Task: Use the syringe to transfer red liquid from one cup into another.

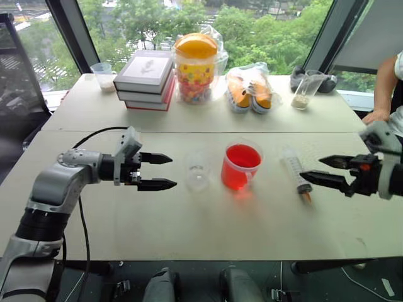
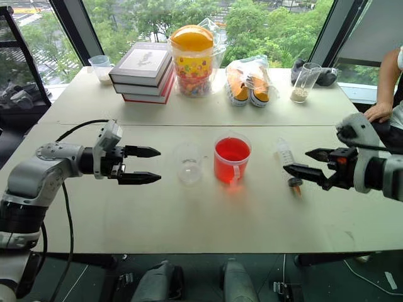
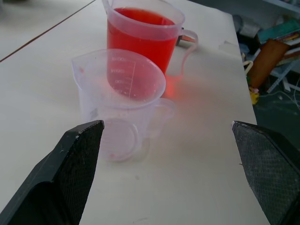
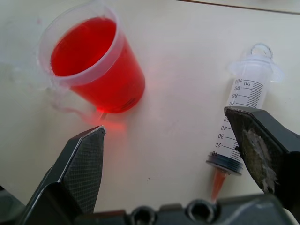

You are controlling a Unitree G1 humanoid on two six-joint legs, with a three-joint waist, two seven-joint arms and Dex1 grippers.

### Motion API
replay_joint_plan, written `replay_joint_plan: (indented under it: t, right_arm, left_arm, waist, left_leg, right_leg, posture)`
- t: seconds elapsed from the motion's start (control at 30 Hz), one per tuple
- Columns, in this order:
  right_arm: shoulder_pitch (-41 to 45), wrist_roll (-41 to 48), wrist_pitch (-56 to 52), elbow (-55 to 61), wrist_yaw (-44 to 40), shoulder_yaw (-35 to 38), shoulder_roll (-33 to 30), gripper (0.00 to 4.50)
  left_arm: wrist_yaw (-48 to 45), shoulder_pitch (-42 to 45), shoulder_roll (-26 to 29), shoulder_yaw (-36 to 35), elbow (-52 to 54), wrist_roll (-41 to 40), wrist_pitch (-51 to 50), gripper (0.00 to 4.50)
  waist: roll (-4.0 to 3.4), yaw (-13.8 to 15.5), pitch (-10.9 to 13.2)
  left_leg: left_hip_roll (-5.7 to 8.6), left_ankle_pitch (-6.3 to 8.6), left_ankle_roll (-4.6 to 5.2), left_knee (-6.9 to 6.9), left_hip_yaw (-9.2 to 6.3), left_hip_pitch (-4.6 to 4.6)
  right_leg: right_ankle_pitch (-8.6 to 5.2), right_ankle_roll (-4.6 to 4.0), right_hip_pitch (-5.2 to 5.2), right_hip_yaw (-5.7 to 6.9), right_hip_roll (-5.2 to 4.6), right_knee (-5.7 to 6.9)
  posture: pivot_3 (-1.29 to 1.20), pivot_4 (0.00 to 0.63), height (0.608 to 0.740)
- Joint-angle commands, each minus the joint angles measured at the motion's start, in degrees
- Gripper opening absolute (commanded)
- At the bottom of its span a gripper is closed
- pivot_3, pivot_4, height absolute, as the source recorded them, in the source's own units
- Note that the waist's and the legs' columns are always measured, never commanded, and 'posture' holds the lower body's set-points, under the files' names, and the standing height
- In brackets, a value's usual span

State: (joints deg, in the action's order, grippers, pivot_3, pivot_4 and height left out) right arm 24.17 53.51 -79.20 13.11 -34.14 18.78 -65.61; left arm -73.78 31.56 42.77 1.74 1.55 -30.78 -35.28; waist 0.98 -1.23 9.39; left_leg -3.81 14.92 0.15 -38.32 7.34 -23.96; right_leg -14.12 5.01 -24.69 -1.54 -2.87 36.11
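Nothing transferred yet: the syringe (image 4: 243, 119) lies on the tabletop (image 1: 189, 233), plunger in, barrel empty. The handled cup (image 1: 240, 167) holds all the red liquid (image 1: 242, 156); the small cup (image 1: 197, 170) beside it is empty. Left hand (image 1: 156, 171) and right hand (image 1: 322, 171) are both spread, empty; the right is near the syringe, so grasp, draw and discharge remain.

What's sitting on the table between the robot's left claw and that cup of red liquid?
A small empty clear cup stands between the open left claw and the red-filled handled cup, seen in the left eye view.
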Motion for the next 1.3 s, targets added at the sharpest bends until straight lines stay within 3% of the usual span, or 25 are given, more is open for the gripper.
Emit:
replay_joint_plan:
  t: [0.03,0.13,0.3,0.63,0.67,0.73,0.83,0.9,1.1,1.2,1.3]
  right_arm:
    - [10.98,-5.27,-6.39,-9.35,4.05,-8.67,2.87,4.45]
    - [20.93,-14.0,-4.17,-21.45,4.17,-19.75,5.47,4.45]
    - [30.39,-25.74,5.22,-38.38,-1.75,-32.81,9.72,4.45]
    - [40.19,-43.24,21.26,-62.14,-15.42,-44.21,19.03,4.45]
    - [40.58,-44.42,22.01,-63.21,-16.47,-44.55,19.61,4.21]
    - [41.2,-46.59,23.26,-64.89,-18.38,-44.85,20.5,3.67]
    - [41.54,-49.29,24.06,-65.9,-21.0,-45.05,21.83,2.14]
    - [41.6,-50.66,24.13,-66.19,-21.96,-44.65,22.46,1.44]
    - [42.17,-51.11,20.61,-64.16,-19.75,-38.41,21.88,1.43]
    - [41.72,-48.89,16.39,-55.77,-14.44,-29.6,19.28,1.43]
    - [36.71,-43.8,16.92,-38.92,-8.77,-15.22,19.82,1.43]
  left_arm:
    - [-0.21,1.52,-1.0,0.61,-0.48,0.54,1.78,4.5]
    - [0.24,1.14,-1.99,1.01,-0.14,0.66,2.31,4.5]
    - [1.5,-0.34,-2.78,0.66,0.86,0.83,3.02,4.5]
    - [4.62,-4.19,-2.51,-0.89,5.06,-0.04,2.48,4.5]
    - [4.87,-4.35,-2.48,-1.05,5.26,-0.15,2.38,4.5]
    - [5.19,-4.61,-2.42,-1.23,5.6,-0.33,2.24,4.5]
    - [5.84,-4.98,-2.32,-1.46,5.97,-0.46,2.31,4.5]
    - [6.31,-4.78,-2.46,-1.67,5.8,-0.6,2.2,4.5]
    - [6.31,-3.41,-2.47,-1.73,4.97,-0.88,1.9,4.5]
    - [5.59,-1.73,-2.21,-1.81,3.5,-0.81,2.04,4.5]
    - [4.99,0.02,-2.11,-1.72,2.19,-0.8,1.88,4.5]
  waist:
    - [-0.03,0.06,-0.02]
    - [-0.05,0.09,-0.03]
    - [-0.05,0.44,-0.03]
    - [-0.07,0.29,-0.02]
    - [-0.07,0.28,-0.02]
    - [-0.07,0.28,-0.02]
    - [-0.07,0.22,-0.02]
    - [-0.07,0.06,-0.02]
    - [-0.07,0.15,-0.02]
    - [-0.13,0.25,0.02]
    - [-0.13,0.46,0.02]
  left_leg:
    - [0.0,0.0,0.0,0.01,0.05,-0.06]
    - [0.0,0.0,0.0,0.05,0.1,-0.41]
    - [0.03,0.0,0.01,0.08,0.27,-0.81]
    - [0.02,-0.01,-0.01,0.05,0.27,-0.86]
    - [0.02,-0.01,-0.01,0.03,0.27,-0.86]
    - [0.02,-0.02,-0.03,0.0,0.27,-0.84]
    - [0.02,-0.03,-0.04,-0.01,0.26,-0.8]
    - [0.01,-0.04,-0.05,-0.01,0.27,-0.74]
    - [0.0,-0.07,-0.11,0.0,0.27,-0.6]
    - [0.01,-0.1,-0.17,0.0,0.29,-0.61]
    - [0.01,-0.11,-0.18,0.03,0.24,-0.61]
  right_leg:
    - [0.0,0.0,-0.1,-0.06,0.0,0.01]
    - [0.0,0.0,-0.47,-0.09,0.02,0.04]
    - [0.06,0.15,-0.78,-0.06,0.08,0.06]
    - [0.12,0.27,-0.81,-0.04,0.11,0.12]
    - [0.12,0.26,-0.81,-0.03,0.1,0.15]
    - [0.13,0.26,-0.8,-0.03,0.1,0.19]
    - [0.13,0.26,-0.77,-0.03,0.1,0.23]
    - [0.13,0.27,-0.75,-0.03,0.12,0.25]
    - [0.13,0.27,-0.72,-0.03,0.13,0.43]
    - [0.13,0.27,-0.75,-0.05,0.11,0.5]
    - [0.13,0.27,-0.76,-0.03,0.11,0.52]
  posture:
    - [0.0,0.15,0.74]
    - [0.0,0.15,0.74]
    - [0.0,0.15,0.74]
    - [0.0,0.15,0.74]
    - [0.0,0.15,0.74]
    - [0.0,0.15,0.74]
    - [0.0,0.15,0.74]
    - [0.0,0.15,0.74]
    - [0.0,0.15,0.74]
    - [0.0,0.15,0.74]
    - [0.0,0.15,0.74]
